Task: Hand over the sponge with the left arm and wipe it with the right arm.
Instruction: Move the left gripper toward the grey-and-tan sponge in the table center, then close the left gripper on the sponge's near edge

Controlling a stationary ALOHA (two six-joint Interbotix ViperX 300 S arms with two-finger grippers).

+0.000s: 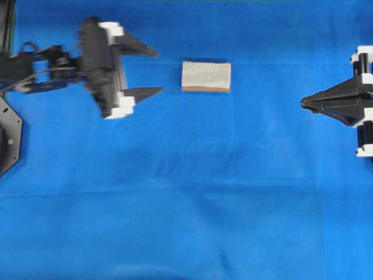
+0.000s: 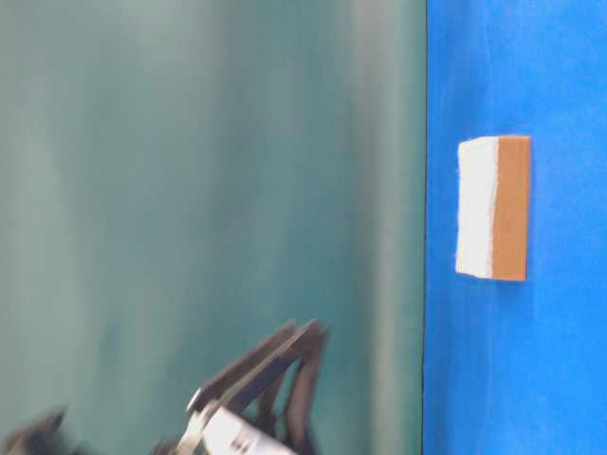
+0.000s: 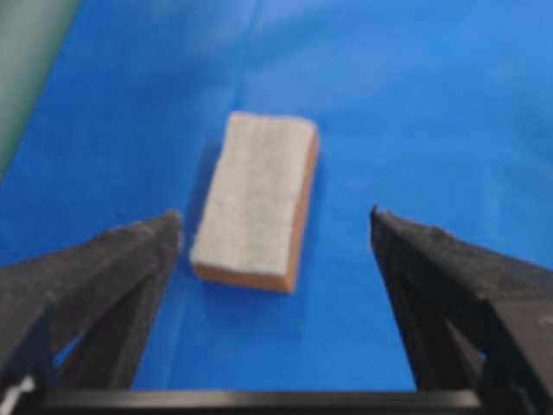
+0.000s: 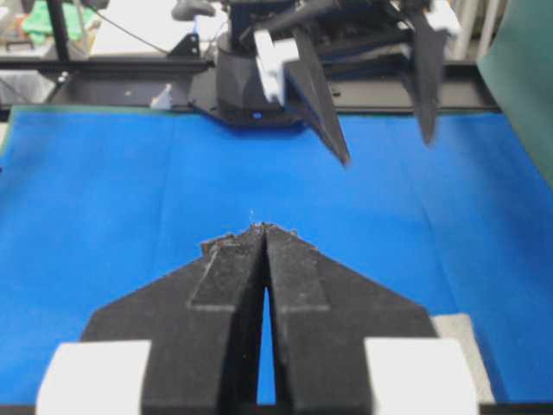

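The sponge point(image 1: 206, 76) lies flat on the blue cloth, grey-white top up, with a thin tan layer under it. It also shows as the sponge point(image 2: 493, 209) in the table-level view and the sponge point(image 3: 255, 212) in the left wrist view. My left gripper point(image 1: 158, 71) hovers just left of it, open wide and empty, fingers pointing at it. In the left wrist view the left gripper point(image 3: 276, 214) has the sponge nearer its left finger. My right gripper point(image 1: 303, 103) is shut and empty at the far right, also seen as the right gripper point(image 4: 263, 226).
Blue cloth point(image 1: 192, 204) covers the table, with a green backdrop point(image 2: 190, 190) behind it. The left arm's black base point(image 4: 251, 86) stands at the far cloth edge, and a black mount point(image 1: 9, 140) sits at the left edge. The left gripper point(image 4: 386, 149) faces the right wrist camera.
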